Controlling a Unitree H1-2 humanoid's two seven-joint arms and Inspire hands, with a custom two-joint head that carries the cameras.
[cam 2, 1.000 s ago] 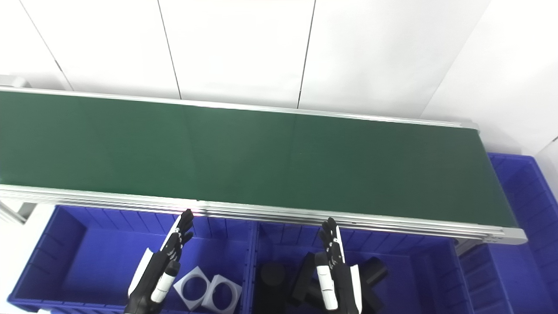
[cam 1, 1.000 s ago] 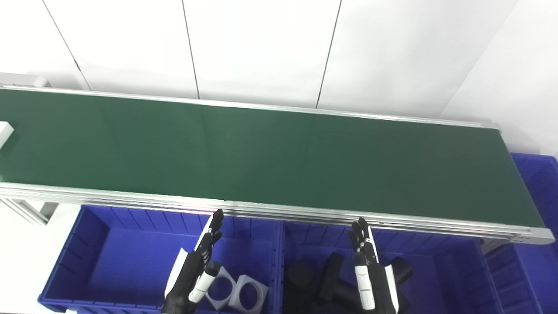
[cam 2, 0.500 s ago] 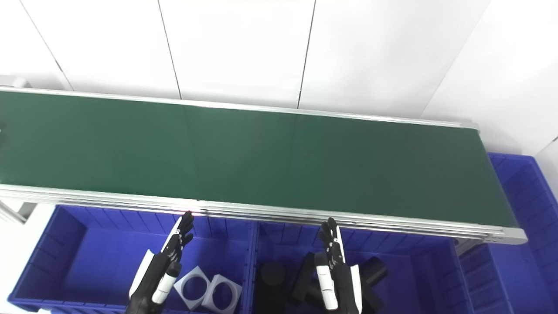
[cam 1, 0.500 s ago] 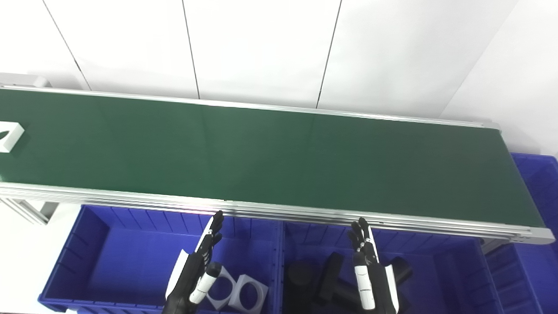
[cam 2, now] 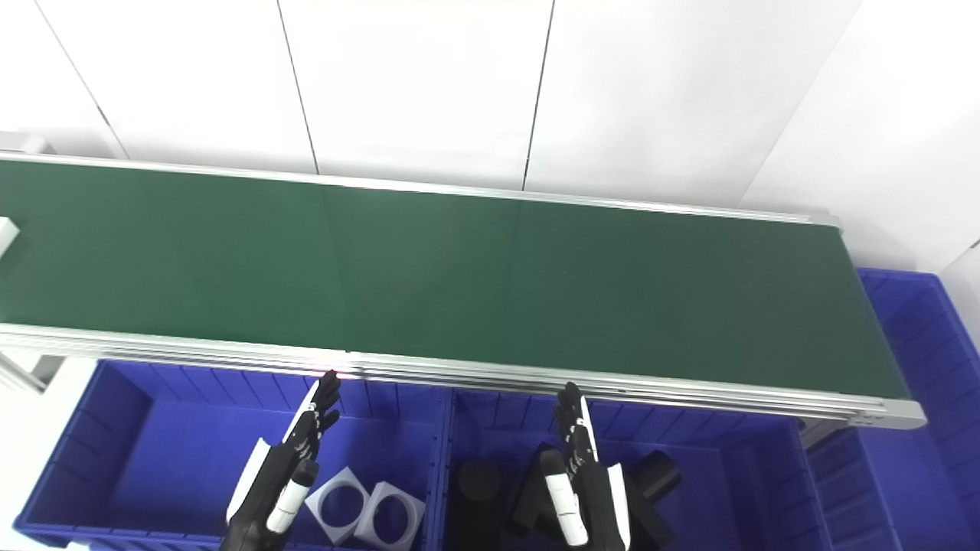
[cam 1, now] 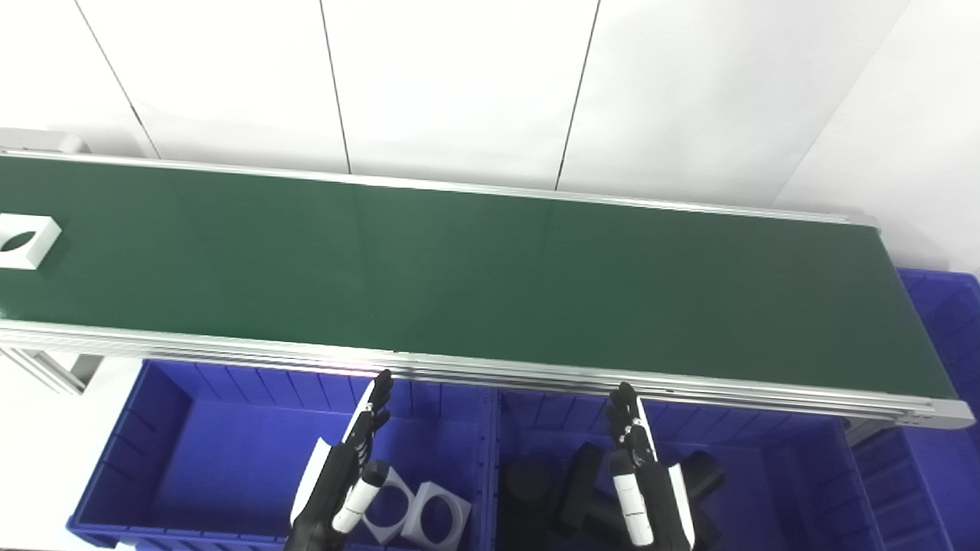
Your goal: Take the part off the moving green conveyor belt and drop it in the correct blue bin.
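Observation:
A white square part with a round hole [cam 1: 24, 240] lies on the green conveyor belt [cam 1: 475, 275] at its far left end; in the right eye view only its edge [cam 2: 6, 236] shows. My left hand [cam 1: 337, 478] is open with fingers straight, over the left blue bin [cam 1: 176, 451]. My right hand [cam 1: 639, 482] is open with fingers straight, over the middle blue bin [cam 1: 773, 467]. Both hands hold nothing and stay below the belt's near rail.
The left bin holds two white square parts [cam 1: 417, 509]. The middle bin holds several black parts [cam 1: 574, 490]. Another blue bin [cam 1: 945, 321] stands past the belt's right end. An aluminium rail [cam 1: 536, 375] runs along the belt's near edge.
The white part has ridden rightward on the belt and come further into view at the left. My right hand has shifted slightly left. My left hand has stayed put.

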